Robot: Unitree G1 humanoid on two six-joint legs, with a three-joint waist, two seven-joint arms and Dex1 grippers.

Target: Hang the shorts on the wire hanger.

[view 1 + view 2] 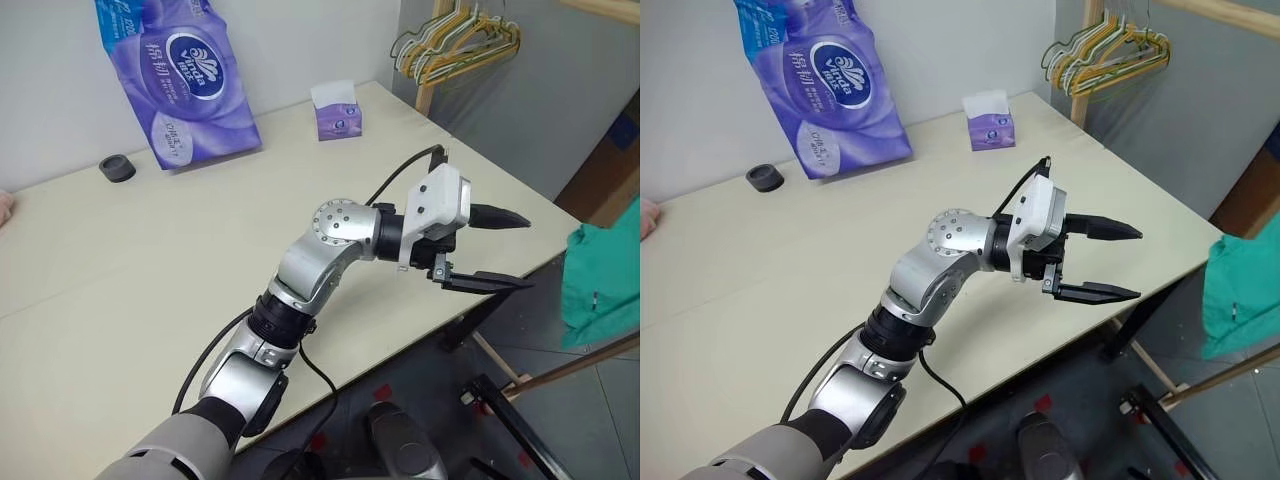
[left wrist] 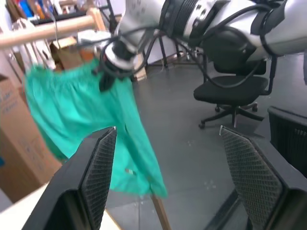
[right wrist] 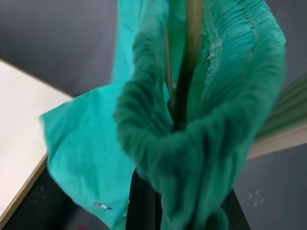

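Left gripper (image 1: 505, 250) reaches out past the tabletop's (image 1: 150, 270) edge toward 3 o'clock in the head views, its 2 black fingers spread wide with nothing between them. Its fingers (image 2: 98, 172) also rise in the left wrist view, well apart, and beyond them hang the shorts (image 2: 81, 115), teal-green, draped below a wooden rail (image 2: 48, 29).

At the rail the right gripper (image 2: 106, 79) meets the top of the shorts, and its fingers look pressed together on the gathered waistband, though the fabric hides the tips. In the right wrist view the bunched waistband wraps around a thin olive-green rod that may be the wire hanger (image 3: 193, 33); I cannot tell for sure. A small white tag (image 3: 101, 206) sits near the lower hem.

In the head views the shorts show at 3 o'clock, off the tabletop, near a slanted wooden bar (image 1: 570, 368). On the tabletop stand a purple tissue pack (image 1: 178, 75) at 11 o'clock, a small tissue box (image 1: 338, 112) at 12 o'clock, and a black round cap (image 1: 117, 168) at 10 o'clock. A bunch of hangers (image 1: 455, 42) hangs at 1 o'clock.
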